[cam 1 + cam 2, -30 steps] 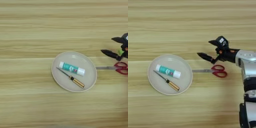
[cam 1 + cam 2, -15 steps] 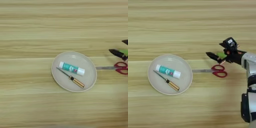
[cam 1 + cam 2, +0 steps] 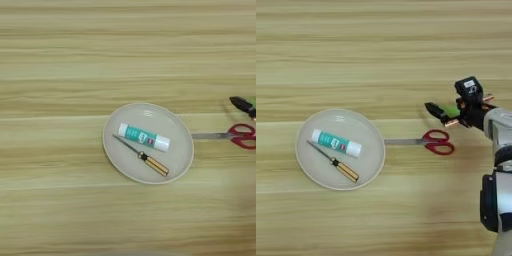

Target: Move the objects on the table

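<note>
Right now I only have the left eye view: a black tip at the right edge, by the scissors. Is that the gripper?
Observer: Yes. The right gripper shows whole in the right eye view, on a silver forearm that comes in from the right edge.
Operator: Touching the scissors?
Observer: No. It sits just beyond the red handles of the scissors and looks apart from them.
Operator: Carrying anything?
Observer: A green bar shows at it. I cannot tell whether it is gripped.
</note>
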